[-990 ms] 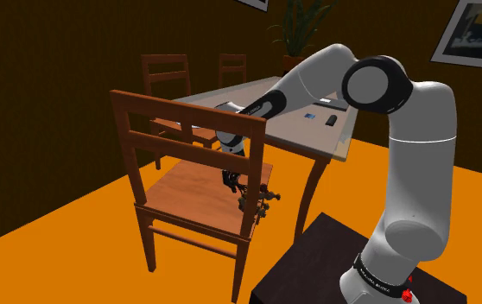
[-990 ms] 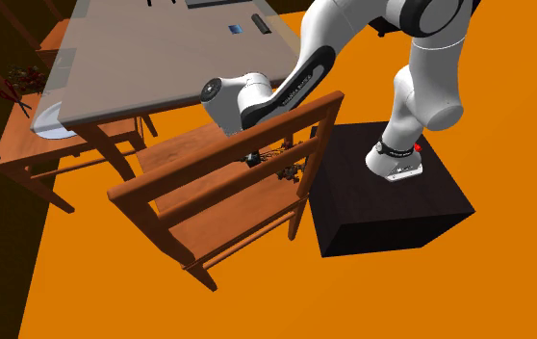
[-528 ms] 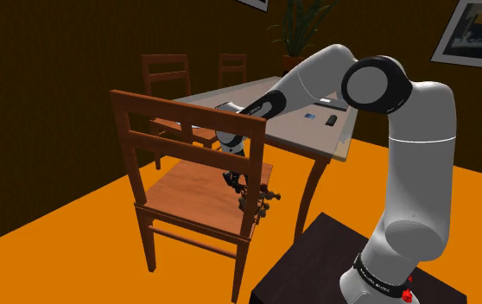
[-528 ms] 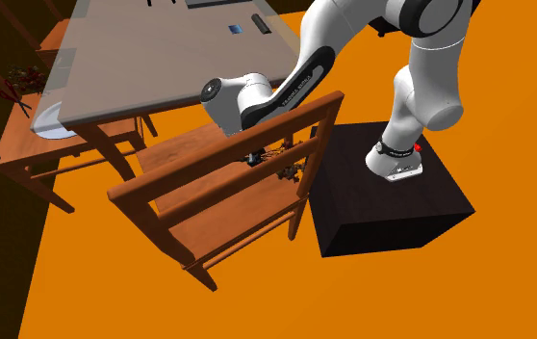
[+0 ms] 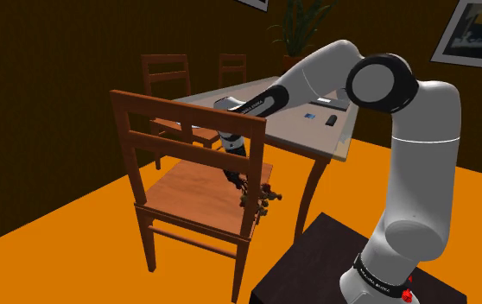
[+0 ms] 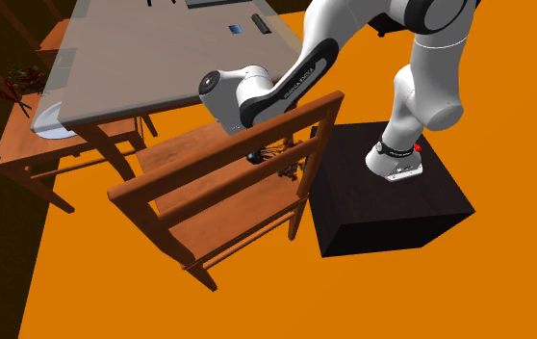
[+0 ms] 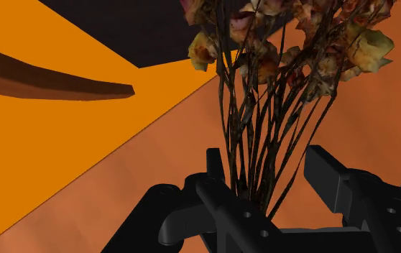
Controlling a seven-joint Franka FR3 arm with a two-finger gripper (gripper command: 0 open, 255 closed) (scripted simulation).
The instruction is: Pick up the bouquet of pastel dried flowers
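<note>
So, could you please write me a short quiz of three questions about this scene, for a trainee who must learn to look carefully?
1. Multiple choice. Where is the bouquet of dried flowers with thin dark stems and faded yellow and pink heads?
A) at the seat of the brown wooden chair
B) on top of the grey table
C) on a white shelf

2. True or false: the arm's black box stand is placed on top of the grey table.

3. Fill in the missing word: the flat floor is coloured ___.

Key: 1 A; 2 false; 3 orange.
</note>
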